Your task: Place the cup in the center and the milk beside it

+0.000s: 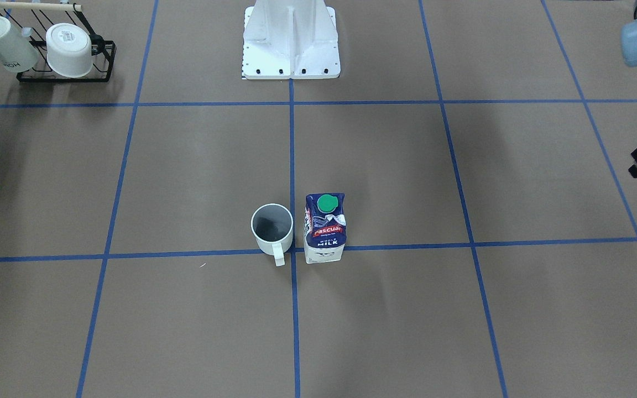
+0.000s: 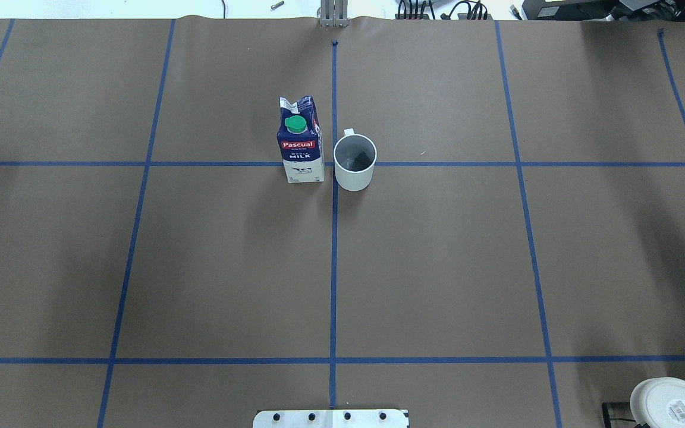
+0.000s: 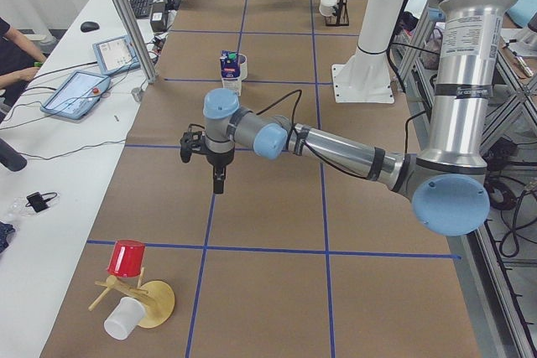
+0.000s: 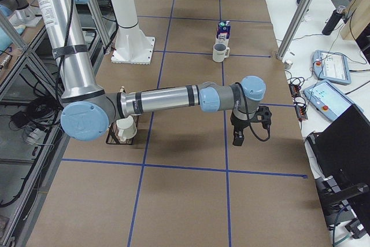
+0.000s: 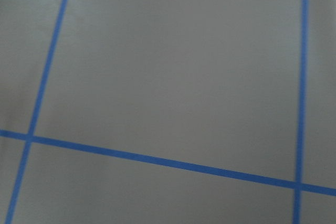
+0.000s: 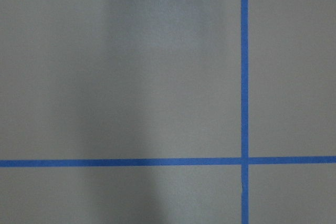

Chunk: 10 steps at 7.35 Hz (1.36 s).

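Note:
The cup (image 1: 272, 226) is a small off-white mug with a dark inside. It stands upright at the crossing of the blue tape lines in the middle of the table, and also shows in the overhead view (image 2: 354, 161). The milk (image 1: 324, 226) is a navy and white carton with a green cap. It stands upright close beside the cup, and also shows in the overhead view (image 2: 300, 142). My left gripper (image 3: 218, 182) hangs over the table far from both. My right gripper (image 4: 238, 138) hangs over the other end. Both are open. Both wrist views show only bare table.
A black rack (image 1: 64, 52) with two white mugs stands at my right near corner, seen also in the overhead view (image 2: 669, 404). A wooden mug tree (image 3: 138, 295) with a red cup and a white cup lies at the left end. The white robot base (image 1: 291, 44) is behind the centre.

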Each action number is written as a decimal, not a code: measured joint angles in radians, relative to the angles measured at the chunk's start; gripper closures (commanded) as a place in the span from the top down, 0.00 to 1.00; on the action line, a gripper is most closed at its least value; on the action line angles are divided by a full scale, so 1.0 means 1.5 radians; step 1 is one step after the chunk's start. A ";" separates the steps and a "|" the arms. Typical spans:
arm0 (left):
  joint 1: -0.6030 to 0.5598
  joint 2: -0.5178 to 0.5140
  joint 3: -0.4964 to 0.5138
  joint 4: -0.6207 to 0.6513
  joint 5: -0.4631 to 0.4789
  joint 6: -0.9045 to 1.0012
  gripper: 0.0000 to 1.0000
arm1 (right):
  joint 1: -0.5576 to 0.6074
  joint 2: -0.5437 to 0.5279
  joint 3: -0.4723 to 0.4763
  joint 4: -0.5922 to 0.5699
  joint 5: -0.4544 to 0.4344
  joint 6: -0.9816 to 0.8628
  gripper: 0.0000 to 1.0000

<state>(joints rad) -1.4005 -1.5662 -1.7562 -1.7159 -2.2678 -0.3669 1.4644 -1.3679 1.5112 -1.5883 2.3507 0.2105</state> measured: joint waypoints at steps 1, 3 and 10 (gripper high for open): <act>-0.048 0.034 0.023 -0.001 -0.024 0.070 0.98 | 0.011 -0.015 0.002 0.002 0.011 -0.002 1.00; -0.109 0.078 0.035 -0.002 -0.060 0.110 0.98 | 0.020 -0.027 0.002 0.003 0.017 -0.003 1.00; -0.125 0.082 0.033 0.002 -0.067 0.117 0.98 | 0.021 -0.042 -0.001 0.004 0.009 -0.003 1.00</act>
<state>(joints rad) -1.5887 -1.4428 -1.7074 -1.7136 -2.3686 -0.1917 1.4956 -1.4310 1.5102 -1.5818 2.3635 0.2061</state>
